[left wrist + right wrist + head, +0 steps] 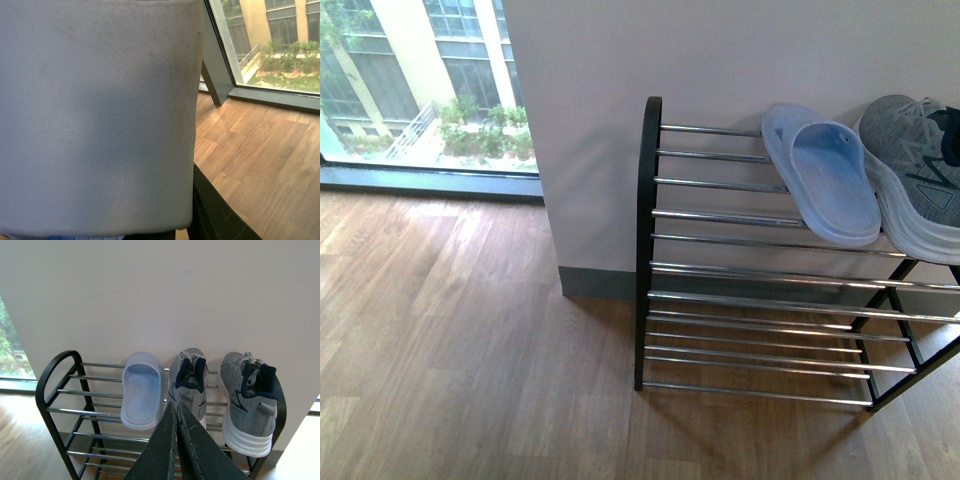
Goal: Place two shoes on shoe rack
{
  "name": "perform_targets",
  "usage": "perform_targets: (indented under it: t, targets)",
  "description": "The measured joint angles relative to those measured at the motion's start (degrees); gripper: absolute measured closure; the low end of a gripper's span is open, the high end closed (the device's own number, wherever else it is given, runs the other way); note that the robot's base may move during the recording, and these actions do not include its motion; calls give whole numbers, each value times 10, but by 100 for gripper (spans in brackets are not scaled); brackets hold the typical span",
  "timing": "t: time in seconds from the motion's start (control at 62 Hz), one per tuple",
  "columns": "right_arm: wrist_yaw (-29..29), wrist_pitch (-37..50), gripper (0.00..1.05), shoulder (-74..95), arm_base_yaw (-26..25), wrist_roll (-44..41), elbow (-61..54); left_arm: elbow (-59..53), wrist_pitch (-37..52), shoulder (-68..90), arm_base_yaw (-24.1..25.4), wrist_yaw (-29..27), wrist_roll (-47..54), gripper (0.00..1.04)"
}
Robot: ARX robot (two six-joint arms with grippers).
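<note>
The shoe rack (650,250) (52,390) stands against the white wall, black end frames with chrome rods. On its top tier lie a pale blue slide (825,175) (142,390) and two grey sneakers (187,382) (250,400) with white soles and navy collars; one sneaker (920,170) shows in the front view. My right gripper (176,405) is shut and empty, held in front of the rack near the middle sneaker. The left gripper's fingers are partly visible in the left wrist view, which is mostly filled by a white padded surface (95,115).
Wooden floor (450,350) spreads to the left of the rack. A floor-level window (420,90) (270,50) looks onto a building and greenery. The rack's lower tiers (750,350) hold nothing. A black edge (210,210) sits below the white padded surface.
</note>
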Motion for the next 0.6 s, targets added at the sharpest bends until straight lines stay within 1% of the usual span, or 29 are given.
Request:
perform_targets:
  t: [0.048, 0.435, 0.468, 0.484, 0.548, 0.597]
  targets:
    - [2, -32, 103, -34, 0, 0, 0, 0, 0, 0, 0, 0, 0, 103]
    - [1, -38, 103, -53, 0, 0, 0, 0, 0, 0, 0, 0, 0, 103]
    - [1, -38, 99, -53, 0, 0, 0, 0, 0, 0, 0, 0, 0, 103]
    - [1, -38, 93, -53, 0, 0, 0, 0, 0, 0, 0, 0, 0, 103]
    - [1, -38, 85, -53, 0, 0, 0, 0, 0, 0, 0, 0, 0, 103]
    - [1, -38, 76, -53, 0, 0, 0, 0, 0, 0, 0, 0, 0, 103]
